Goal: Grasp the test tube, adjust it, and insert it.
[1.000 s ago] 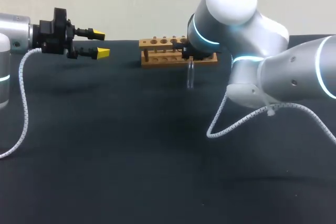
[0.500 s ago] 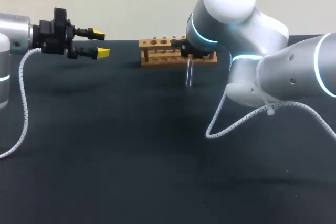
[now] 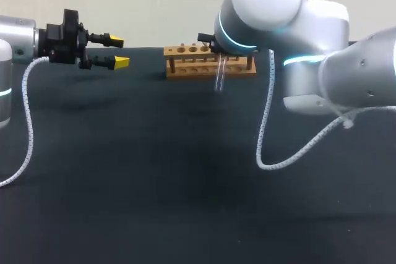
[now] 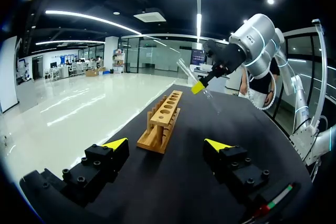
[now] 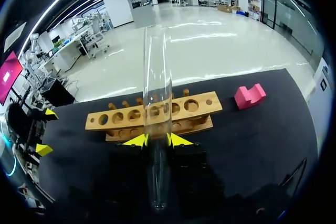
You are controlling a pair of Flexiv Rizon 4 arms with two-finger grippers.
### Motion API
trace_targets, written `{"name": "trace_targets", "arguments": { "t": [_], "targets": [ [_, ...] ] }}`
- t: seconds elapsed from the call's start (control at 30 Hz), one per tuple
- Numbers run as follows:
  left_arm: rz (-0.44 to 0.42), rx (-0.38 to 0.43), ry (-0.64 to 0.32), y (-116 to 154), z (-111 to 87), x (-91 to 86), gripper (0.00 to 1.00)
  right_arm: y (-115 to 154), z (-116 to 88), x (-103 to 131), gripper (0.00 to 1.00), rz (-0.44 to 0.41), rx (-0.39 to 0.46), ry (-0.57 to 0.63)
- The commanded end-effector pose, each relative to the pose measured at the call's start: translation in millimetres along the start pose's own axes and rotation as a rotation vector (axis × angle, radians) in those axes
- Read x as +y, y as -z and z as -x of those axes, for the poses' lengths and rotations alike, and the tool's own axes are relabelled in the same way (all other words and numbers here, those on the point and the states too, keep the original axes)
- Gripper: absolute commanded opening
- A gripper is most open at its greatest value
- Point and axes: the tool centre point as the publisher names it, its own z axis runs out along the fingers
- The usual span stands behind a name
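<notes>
A wooden test tube rack (image 3: 204, 60) with a row of holes stands at the table's far middle. My right gripper (image 5: 157, 140) is shut on a clear glass test tube (image 5: 157, 93), its yellow tips pressing it from both sides. The tube (image 3: 219, 76) hangs slightly tilted just in front of the rack's right half, above the table. In the left wrist view the tube (image 4: 210, 99) slants beside the rack (image 4: 163, 121), gripped near its middle. My left gripper (image 3: 116, 52) is open and holds nothing, in the air well left of the rack.
A pink block (image 5: 249, 95) lies on the black table beyond the rack's right end. White cables (image 3: 266, 128) dangle from both arms over the table. My right arm's big joint (image 3: 266, 4) stands over the rack's right end.
My right arm has lifted the test tube and carried it a little left, closer to the rack, and the tube now tilts more. The left arm has kept still.
</notes>
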Motion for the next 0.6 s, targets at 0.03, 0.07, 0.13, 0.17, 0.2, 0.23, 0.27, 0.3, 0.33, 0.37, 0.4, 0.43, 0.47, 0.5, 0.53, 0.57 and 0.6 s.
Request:
{"name": "trace_targets", "arguments": {
  "t": [0.03,0.07,0.13,0.17,0.2,0.23,0.27,0.3,0.33,0.37,0.4,0.43,0.47,0.5,0.53,0.57,0.6],
  "targets": [
    [0.002,-0.003,-0.003,0.3,-1.2,-0.4,1.00,15.6,1.2,-2.1,0.00,0.002,-0.176,-0.001],
    [0.002,-0.003,-0.003,0.3,-1.2,-0.4,1.00,16.9,3.5,-1.6,0.00,-0.002,-0.194,0.000],
    [0.002,-0.003,-0.003,0.3,-1.2,-0.4,1.00,18.6,7.9,-1.4,0.00,-0.006,-0.233,0.000],
    [0.002,-0.003,-0.003,0.3,-1.2,-0.4,1.00,20.0,10.3,-0.9,0.00,-0.009,-0.252,0.000],
    [0.002,-0.003,-0.003,0.3,-1.2,-0.4,1.00,21.0,12.4,-0.6,0.00,-0.011,-0.270,-0.002],
    [0.002,-0.003,-0.003,0.3,-1.2,-0.4,1.00,22.2,14.5,-0.1,0.00,-0.016,-0.292,-0.001],
    [0.002,-0.003,-0.003,0.3,-1.2,-0.4,1.00,23.0,16.2,0.4,0.00,-0.019,-0.309,0.002],
    [0.002,-0.003,-0.003,0.3,-1.2,-0.4,1.00,23.5,17.9,1.0,0.00,-0.027,-0.329,0.009],
    [0.002,-0.003,-0.003,0.3,-1.2,-0.4,1.00,23.9,19.4,1.5,0.00,-0.033,-0.348,0.017],
    [0.002,-0.003,-0.003,0.3,-1.2,-0.4,1.00,23.8,20.6,1.7,0.00,-0.039,-0.364,0.021],
    [0.002,-0.003,-0.003,0.3,-1.2,-0.4,1.00,23.9,22.5,2.1,0.00,-0.042,-0.381,0.022],
    [0.002,-0.003,-0.003,0.3,-1.2,-0.4,1.00,23.7,24.1,2.1,0.00,-0.041,-0.394,0.020],
    [0.002,-0.003,-0.003,0.3,-1.2,-0.4,1.00,23.7,26.0,2.3,0.00,-0.046,-0.409,0.024],
    [0.002,-0.003,-0.003,0.3,-1.2,-0.4,1.00,23.0,28.1,2.2,0.00,-0.050,-0.424,0.025],
    [0.002,-0.003,-0.003,0.3,-1.2,-0.4,1.00,23.0,30.3,2.3,0.00,-0.051,-0.434,0.025],
    [0.002,-0.003,-0.003,0.3,-1.2,-0.4,1.00,22.5,31.8,2.1,0.00,-0.056,-0.449,0.028],
    [0.002,-0.003,-0.003,0.3,-1.2,-0.4,1.00,22.6,34.2,2.2,0.00,-0.060,-0.464,0.030]
  ]
}}
